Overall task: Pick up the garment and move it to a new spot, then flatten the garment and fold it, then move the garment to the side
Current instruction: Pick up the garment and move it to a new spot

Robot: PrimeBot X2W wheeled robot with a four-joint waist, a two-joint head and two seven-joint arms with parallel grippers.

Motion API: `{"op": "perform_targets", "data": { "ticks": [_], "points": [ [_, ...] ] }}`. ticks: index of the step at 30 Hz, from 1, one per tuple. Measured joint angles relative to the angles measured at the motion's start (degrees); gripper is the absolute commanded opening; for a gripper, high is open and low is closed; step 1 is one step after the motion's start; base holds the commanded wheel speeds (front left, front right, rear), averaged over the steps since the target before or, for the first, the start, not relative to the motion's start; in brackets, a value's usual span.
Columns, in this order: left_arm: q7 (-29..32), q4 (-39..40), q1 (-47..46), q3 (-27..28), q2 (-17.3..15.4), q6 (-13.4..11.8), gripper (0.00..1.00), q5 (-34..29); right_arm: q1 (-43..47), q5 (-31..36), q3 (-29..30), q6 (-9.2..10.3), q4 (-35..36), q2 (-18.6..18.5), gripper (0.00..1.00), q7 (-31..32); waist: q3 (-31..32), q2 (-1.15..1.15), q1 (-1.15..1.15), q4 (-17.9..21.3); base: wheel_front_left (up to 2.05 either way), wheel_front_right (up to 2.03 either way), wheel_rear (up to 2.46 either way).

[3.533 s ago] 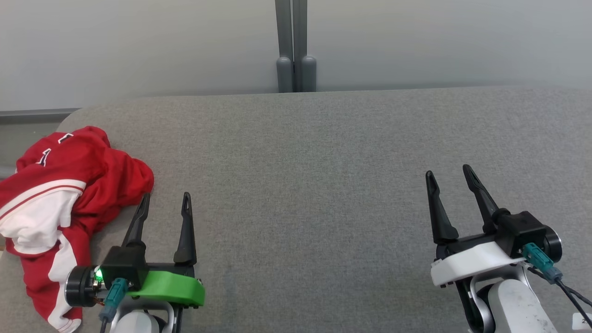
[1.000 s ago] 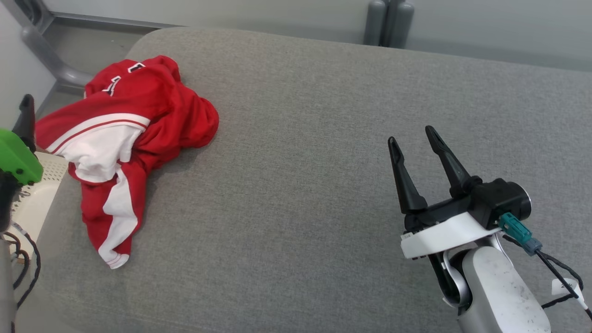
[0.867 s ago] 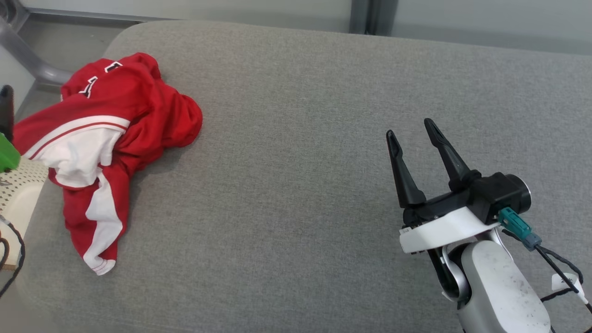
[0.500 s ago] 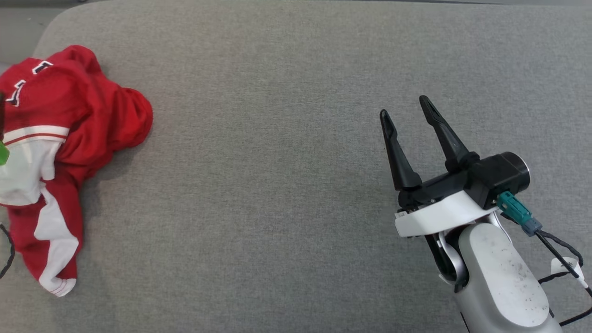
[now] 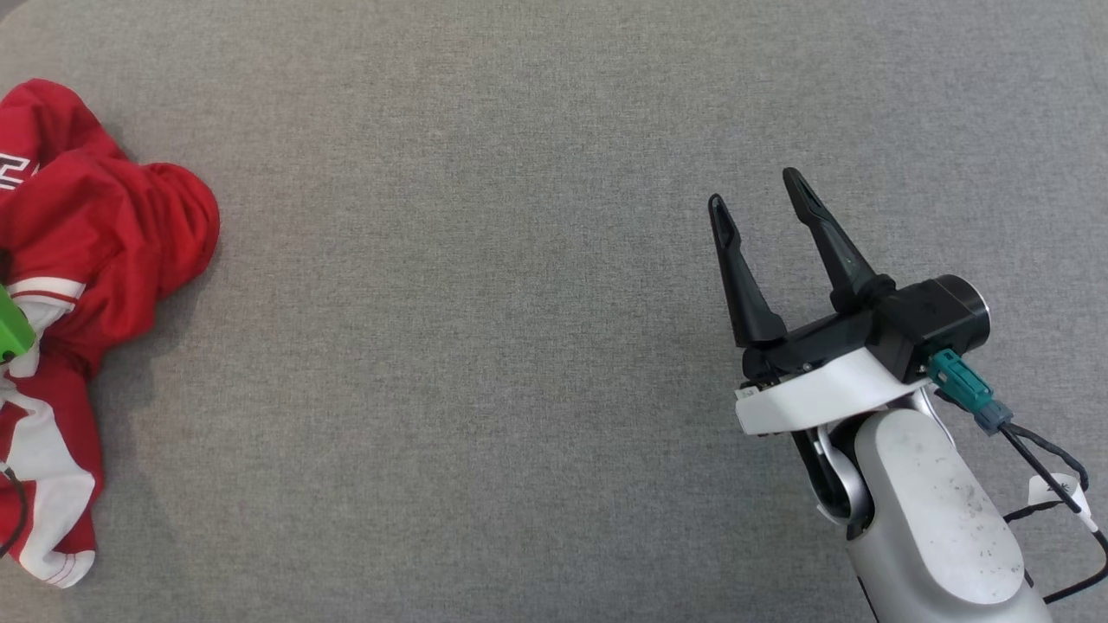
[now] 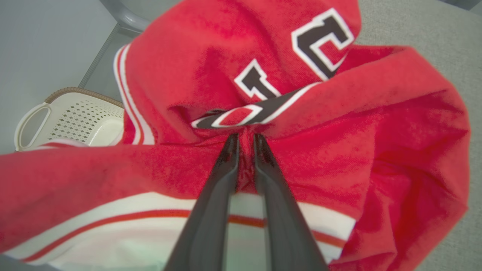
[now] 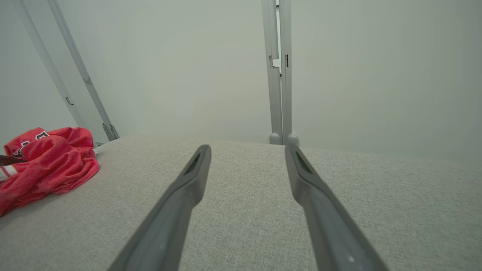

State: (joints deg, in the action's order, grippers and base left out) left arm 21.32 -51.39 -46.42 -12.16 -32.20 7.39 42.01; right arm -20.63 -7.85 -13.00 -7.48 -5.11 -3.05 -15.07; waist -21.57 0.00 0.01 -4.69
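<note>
One end effector pinches the jersey; the other waits spread

One pinch is in place. In the left wrist view the left end effector (image 6: 244,140) has its two dark fingers pressed almost together, with a tuck of red cloth caught between the tips, just below the black-and-white lettering. What it holds is a red jersey (image 5: 104,216) with white panels and striped trim. The jersey is crumpled in a heap against the left edge of the grey worktop (image 5: 519,303), toward the far left corner. A white perforated basket (image 6: 71,120) sits beyond that edge, lower than the worktop.

The right end effector (image 5: 753,187) is over the right half of the worktop. Its fingers are spread wide with nothing between them, tips pointing toward the far edge.

The heap's long axis runs along the left edge, near to far, and the pinch sits in its far part by the lettering. The jersey lies directly under and around the left fingertips. From the right end effector it is well apart, across the whole bare middle of the worktop. The left arm is plainly the nearer one, and the pickup looks like its job alone.

This reads as the task's first step: lift, then carry rightward to the bare centre. The grip takes only a small tuck of a bunched heap, so the rest will likely hang and trail. The white-hemmed end (image 5: 52,554) toward the near edge may drag, and a thin tuck could slip.
</note>
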Motion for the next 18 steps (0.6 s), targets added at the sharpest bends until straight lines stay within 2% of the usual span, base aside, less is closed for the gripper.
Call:
{"op": "perform_targets", "data": {
  "ticks": [9, 18],
  "points": [
    [-4.5, 0.2, -1.2, -6.2, -1.7, 0.0, 0.0, 0.7, 0.1, -0.2, -0.5, 0.0, -0.9, 0.1, 1.0, 0.0, 2.5, 0.0, 0.0, -0.5, 0.0, 0.0, 0.0],
    [-7.1, 4.7, -5.1, -12.3, -4.6, 0.0, 0.0, 0.7, 2.5, -2.8, -0.5, 0.0, -1.4, 0.2, 1.0, 0.0, 7.1, 0.0, 0.0, -0.3, 0.0, 0.0, 0.0]
  ]
}}
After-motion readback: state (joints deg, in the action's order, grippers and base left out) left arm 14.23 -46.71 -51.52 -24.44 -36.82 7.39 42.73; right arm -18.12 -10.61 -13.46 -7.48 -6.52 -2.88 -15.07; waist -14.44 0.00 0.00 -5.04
